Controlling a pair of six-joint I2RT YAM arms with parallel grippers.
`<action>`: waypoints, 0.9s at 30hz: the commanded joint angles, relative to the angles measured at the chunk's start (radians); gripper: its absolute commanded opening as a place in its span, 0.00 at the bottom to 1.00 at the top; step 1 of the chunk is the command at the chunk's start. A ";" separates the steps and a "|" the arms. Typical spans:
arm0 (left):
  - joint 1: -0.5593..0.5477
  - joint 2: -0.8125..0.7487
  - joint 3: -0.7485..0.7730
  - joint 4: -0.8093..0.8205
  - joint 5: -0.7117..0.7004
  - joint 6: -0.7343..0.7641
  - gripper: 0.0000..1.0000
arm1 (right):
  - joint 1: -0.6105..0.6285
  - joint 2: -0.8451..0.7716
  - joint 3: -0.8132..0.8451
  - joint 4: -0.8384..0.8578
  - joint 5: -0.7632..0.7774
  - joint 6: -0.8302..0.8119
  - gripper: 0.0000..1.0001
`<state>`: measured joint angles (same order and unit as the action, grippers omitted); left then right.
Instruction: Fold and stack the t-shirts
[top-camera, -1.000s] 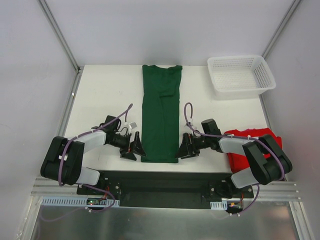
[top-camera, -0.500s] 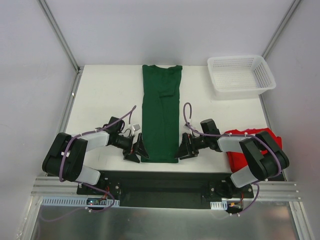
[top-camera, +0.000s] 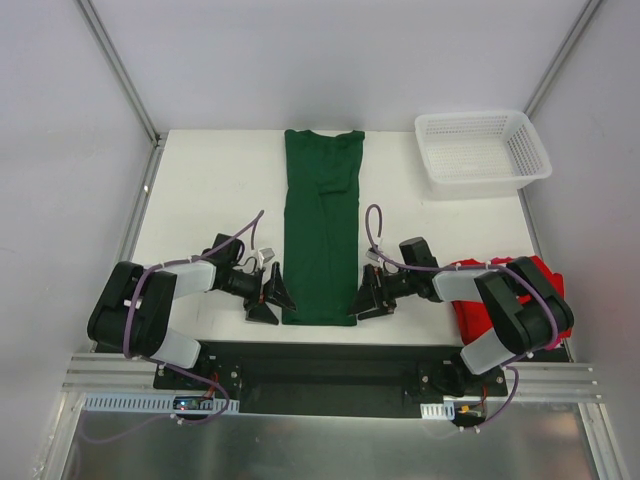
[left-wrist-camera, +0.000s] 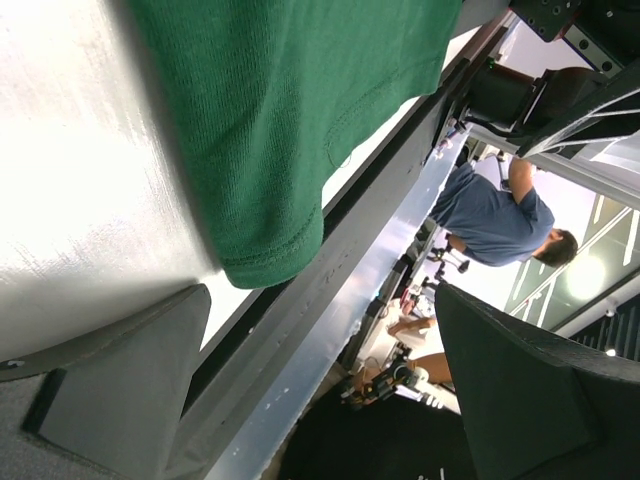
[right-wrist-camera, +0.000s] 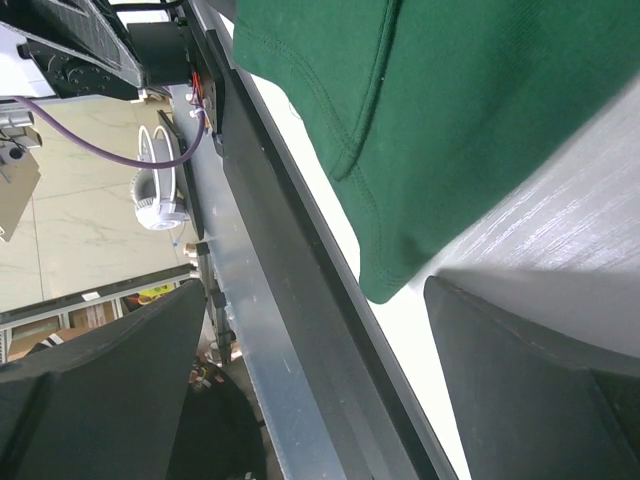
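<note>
A dark green shirt (top-camera: 321, 230) lay folded lengthwise down the middle of the white table (top-camera: 210, 190), the left claw (top-camera: 272, 303) and right claw (top-camera: 362, 298) both released beside its near corners, a red shirt (top-camera: 500, 292) crumpled at the right edge.

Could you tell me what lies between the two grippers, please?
The near hem of the dark green cloth t-shirt lies there, as the top view shows.
</note>
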<state>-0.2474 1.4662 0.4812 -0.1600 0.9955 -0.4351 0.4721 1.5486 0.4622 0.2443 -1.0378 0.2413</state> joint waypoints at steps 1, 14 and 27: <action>0.010 0.023 -0.029 0.052 -0.103 0.006 0.99 | 0.007 0.028 -0.002 -0.002 0.078 -0.023 0.97; -0.012 0.086 -0.027 0.116 -0.072 -0.039 0.99 | 0.042 0.057 0.018 0.013 0.079 -0.005 0.97; -0.020 0.121 -0.019 0.125 -0.052 -0.033 0.99 | 0.056 0.067 0.020 -0.025 0.085 -0.034 0.98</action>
<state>-0.2508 1.5562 0.4931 -0.0280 1.0485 -0.4984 0.5159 1.5898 0.4862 0.2726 -1.0451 0.2726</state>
